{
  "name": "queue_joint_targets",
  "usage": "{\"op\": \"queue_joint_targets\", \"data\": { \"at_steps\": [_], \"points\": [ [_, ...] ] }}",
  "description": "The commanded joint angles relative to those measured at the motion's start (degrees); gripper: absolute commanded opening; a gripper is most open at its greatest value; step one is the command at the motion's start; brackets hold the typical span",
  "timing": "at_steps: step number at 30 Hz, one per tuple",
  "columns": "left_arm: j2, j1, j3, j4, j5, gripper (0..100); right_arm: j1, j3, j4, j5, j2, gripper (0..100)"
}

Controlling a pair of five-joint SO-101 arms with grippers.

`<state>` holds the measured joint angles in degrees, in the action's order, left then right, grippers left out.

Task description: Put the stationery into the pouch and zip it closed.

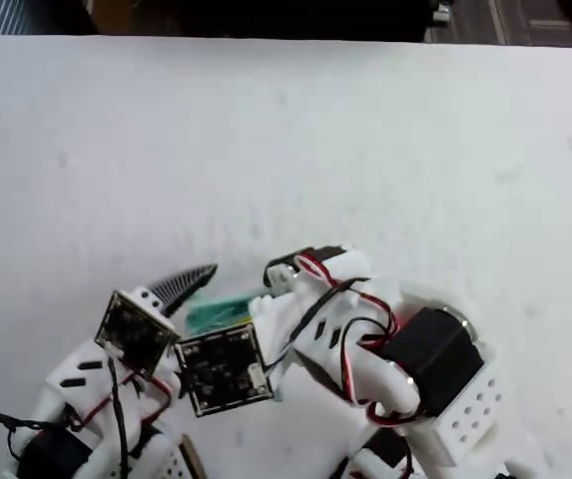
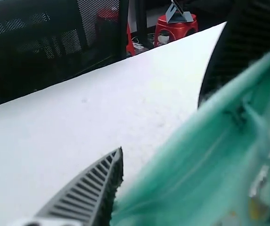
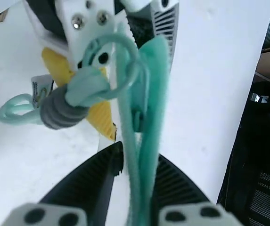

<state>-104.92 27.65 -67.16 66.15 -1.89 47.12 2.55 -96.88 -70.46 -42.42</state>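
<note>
The teal pouch (image 1: 216, 311) lies near the table's front edge, between my two arms. My left gripper (image 2: 163, 136) has one ribbed black finger (image 2: 92, 193) on each side of the pouch (image 2: 205, 174) and is open around its end. In the high view, one black finger (image 1: 188, 283) sticks out past the pouch. My right gripper (image 3: 137, 174) is shut on the pouch (image 3: 153, 94), held edge-on along its zipper side. A teal cord with a grey bead (image 3: 57, 110) hangs from a ring by the left gripper's white body. Something yellow (image 3: 102, 117) shows behind it.
The white table (image 1: 365, 150) stretches bare to its far edge. The right arm (image 1: 405, 369) with red wires takes up the front right. Beyond the far edge stand a black mesh chair (image 2: 40, 33) and red stools (image 2: 177, 23).
</note>
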Motion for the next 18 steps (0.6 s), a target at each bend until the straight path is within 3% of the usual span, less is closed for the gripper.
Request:
{"op": "queue_joint_targets", "data": {
  "at_steps": [1,3,10,12,16,18],
  "points": [
    [0.0,1.8,2.8,0.0,0.5,11,0.6,-2.7,1.9,3.3,-0.2,1.8],
    [0.0,1.8,2.7,-1.1,0.5,3,0.5,-2.7,2.6,5.5,-0.2,1.8],
    [0.0,1.7,2.5,-1.6,0.9,2,0.5,1.9,7.2,13.2,-0.7,3.9],
    [0.0,1.6,2.5,-1.6,0.9,2,0.4,3.2,7.1,17.1,-0.7,11.4],
    [0.0,1.4,2.5,-1.6,0.9,2,0.4,4.8,6.9,19.8,-0.8,35.8],
    [0.0,1.4,2.5,-1.7,0.9,2,0.4,4.6,6.9,19.8,-0.8,38.4]
  ]
}}
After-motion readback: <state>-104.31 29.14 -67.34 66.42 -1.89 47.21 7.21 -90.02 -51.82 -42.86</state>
